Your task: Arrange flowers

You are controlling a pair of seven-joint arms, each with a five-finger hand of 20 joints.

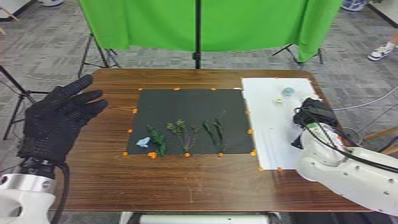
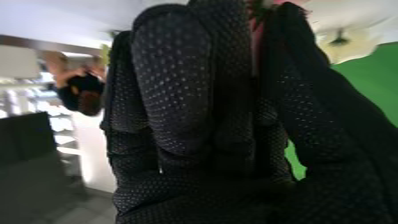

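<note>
In the head view my right hand (image 1: 314,114) is over the white board's right side, with a pale flower (image 1: 313,97) at its far edge. In the right wrist view my right hand (image 2: 182,95) has curled fingers, and a pink flower (image 2: 258,37) shows between them and the thumb. A cream flower (image 2: 347,46) is just beyond the thumb. On the black mat lie a blue flower (image 1: 143,142) and green sprigs (image 1: 185,134). A small bluish glass item (image 1: 288,91) and a little pale flower (image 1: 278,100) are on the white board. My left hand (image 1: 55,117) is open, left of the mat.
The black mat (image 1: 182,107) and white board (image 1: 274,135) lie side by side on the brown table (image 1: 191,182), with orange markers at their edges. A green cloth (image 1: 151,27) hangs behind the table. Dark cables run along my right arm.
</note>
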